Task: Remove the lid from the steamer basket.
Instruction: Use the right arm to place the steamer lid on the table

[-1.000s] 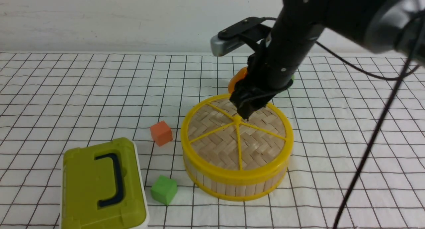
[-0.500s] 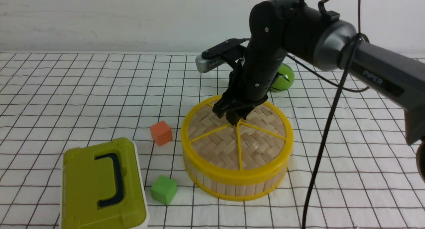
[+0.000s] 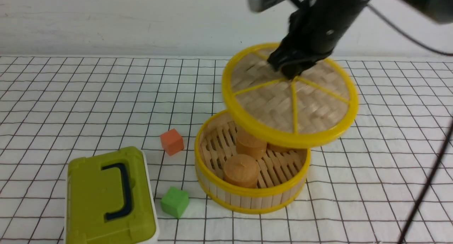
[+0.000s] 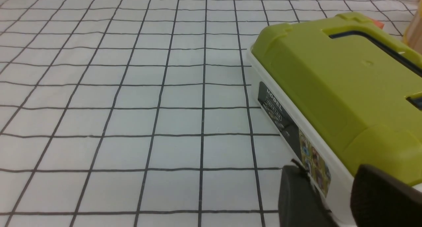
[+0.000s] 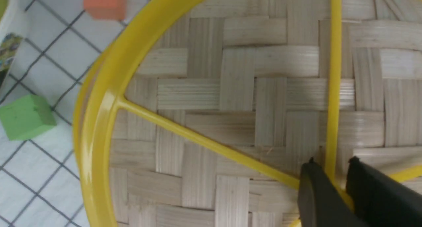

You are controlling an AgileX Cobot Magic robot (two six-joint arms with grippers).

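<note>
Robot lab test bench: tabletop (image 3: 70,95) covered in a white cloth (image 4: 99,88) with black grid, bare white wall (image 3: 106,21) behind, orange cube (image 3: 172,141) and green cube (image 3: 175,202) loose on it, black cabled right arm (image 3: 329,17) overhead.

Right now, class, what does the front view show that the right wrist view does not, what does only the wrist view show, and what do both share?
Front view only: the round bamboo-slat steamer basket with yellow rings, open, with tan cylinders inside, and the flat woven-bamboo lid with its yellow rim held in the air above it.
Right wrist view only: close up, the right end effector shut on one yellow spoke near the hub.
Both: that lid, the orange cube and the green cube.
</note>
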